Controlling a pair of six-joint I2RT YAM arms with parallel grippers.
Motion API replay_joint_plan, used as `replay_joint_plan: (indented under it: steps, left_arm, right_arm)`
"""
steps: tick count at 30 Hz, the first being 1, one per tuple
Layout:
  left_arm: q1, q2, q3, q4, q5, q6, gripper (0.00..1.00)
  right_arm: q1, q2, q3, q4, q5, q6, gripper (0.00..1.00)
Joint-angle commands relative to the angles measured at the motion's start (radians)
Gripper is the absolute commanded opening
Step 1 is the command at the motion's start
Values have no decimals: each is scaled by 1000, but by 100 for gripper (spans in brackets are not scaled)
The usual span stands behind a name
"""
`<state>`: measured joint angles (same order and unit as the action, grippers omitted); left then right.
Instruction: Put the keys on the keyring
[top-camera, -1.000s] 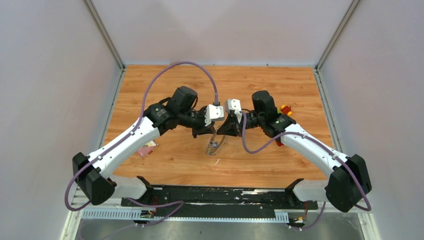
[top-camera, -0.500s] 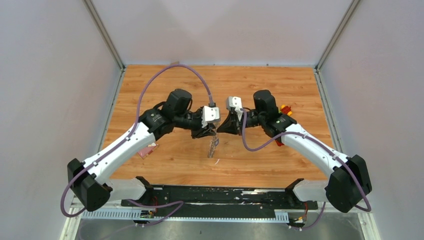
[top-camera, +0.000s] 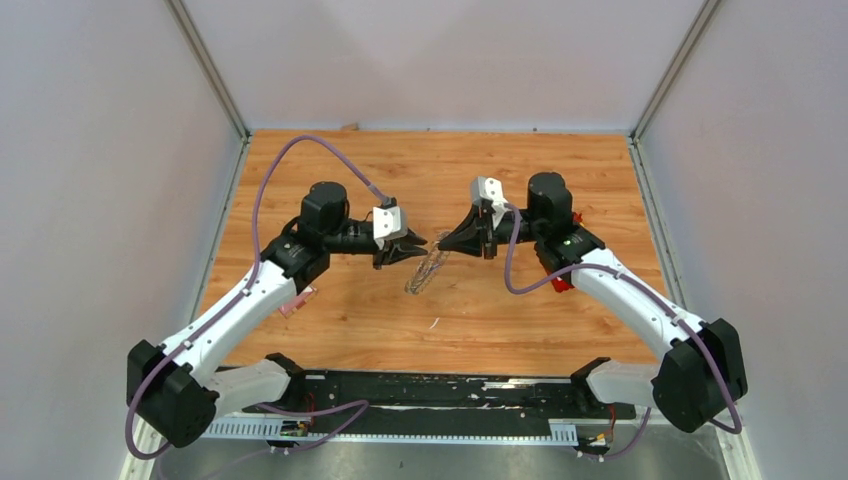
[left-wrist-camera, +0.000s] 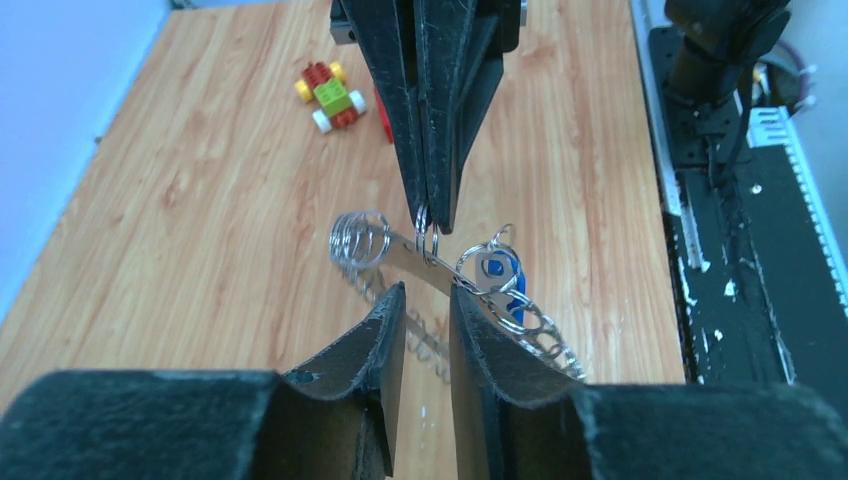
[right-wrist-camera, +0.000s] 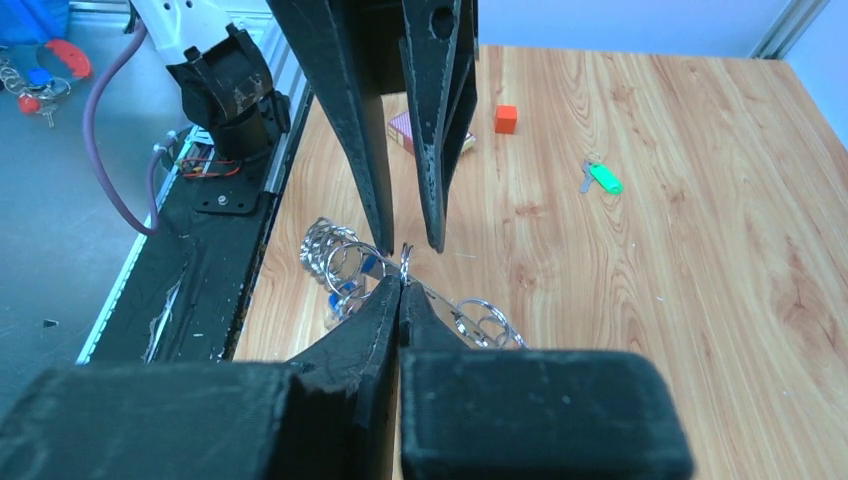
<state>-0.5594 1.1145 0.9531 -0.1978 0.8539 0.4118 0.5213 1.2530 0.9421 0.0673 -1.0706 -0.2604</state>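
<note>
From the top camera I see the left end effector (top-camera: 422, 243) and the right end effector (top-camera: 442, 244) nose to nose above the middle of the worktop (top-camera: 480, 310). The keyring (top-camera: 424, 272) hangs off the surface just below their tips. One pink card (top-camera: 297, 300) lies under the left arm.

On the left wrist camera, my left fingers (left-wrist-camera: 385, 325) stand parted with nothing between them. The right end effector is clamped shut on a thin loop of the keyring. One blue key (left-wrist-camera: 507, 283) sits among the silver loops, though I cannot tell whether it is properly threaded. One toy car (left-wrist-camera: 330, 92) sits far back.

On the right wrist camera, one green key (right-wrist-camera: 603, 178) lies loose on the worktop, well apart from the keyring, and one orange cube (right-wrist-camera: 506, 119) sits beyond it.

That makes two keys, one keyring and one hold. My worry is that pinch. It is on a narrow wire, so a swing could pull the keyring free and drop it. If the left end effector closes off-line, it could knock the bundle out instead of catching it.
</note>
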Motion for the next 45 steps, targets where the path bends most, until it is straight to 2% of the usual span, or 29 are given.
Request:
replay_joint_plan:
  steps: [1, 8, 15, 24, 30, 35, 41, 45]
  left_arm:
    - [3, 13, -40, 249, 118, -113, 28]
    - [1, 11, -86, 372, 145, -202, 20]
    - [1, 17, -112, 427, 156, -246, 14]
    - [1, 30, -119, 461, 154, -283, 0]
    - [1, 31, -115, 449, 135, -297, 0]
    - [-3, 17, -51, 263, 68, -198, 0]
    - [-45, 35, 84, -57, -67, -62, 0]
    - [-79, 82, 179, -218, -155, -30, 0]
  right_arm:
    - [-3, -40, -14, 140, -60, 60, 0]
    - [-4, -34, -26, 170, -69, 85, 0]
    - [-5, -29, -43, 207, -62, 111, 0]
    - [-3, -6, -55, 229, -57, 124, 0]
    - [0, 4, -55, 209, -26, 106, 0]
    - [2, 14, -41, 127, 32, 25, 5]
    - [41, 37, -20, 50, 93, -52, 18]
    - [61, 51, -14, 27, 107, -73, 25]
